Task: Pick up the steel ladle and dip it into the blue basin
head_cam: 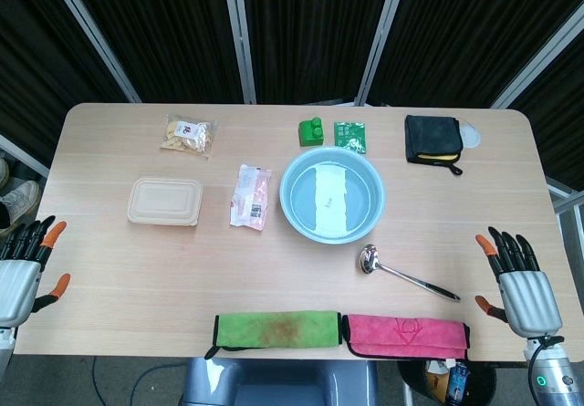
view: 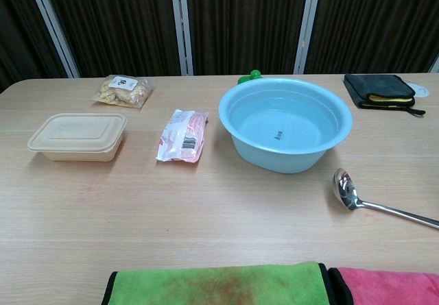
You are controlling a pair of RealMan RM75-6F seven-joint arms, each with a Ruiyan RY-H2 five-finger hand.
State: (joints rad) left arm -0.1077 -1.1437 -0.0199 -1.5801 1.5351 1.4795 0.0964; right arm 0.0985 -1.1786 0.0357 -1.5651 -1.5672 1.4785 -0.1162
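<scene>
The steel ladle lies flat on the table, bowl toward the basin and handle running to the right; it also shows in the chest view. The blue basin stands just behind its bowl, with water in it, and is large in the chest view. My right hand hovers at the table's right edge, fingers spread and holding nothing, to the right of the ladle's handle. At the left edge my left hand is likewise spread and empty. Neither hand appears in the chest view.
A green cloth and a pink cloth lie along the front edge. A beige lidded box, a pink packet, a snack bag, a green block, a green packet and a black pouch sit further back.
</scene>
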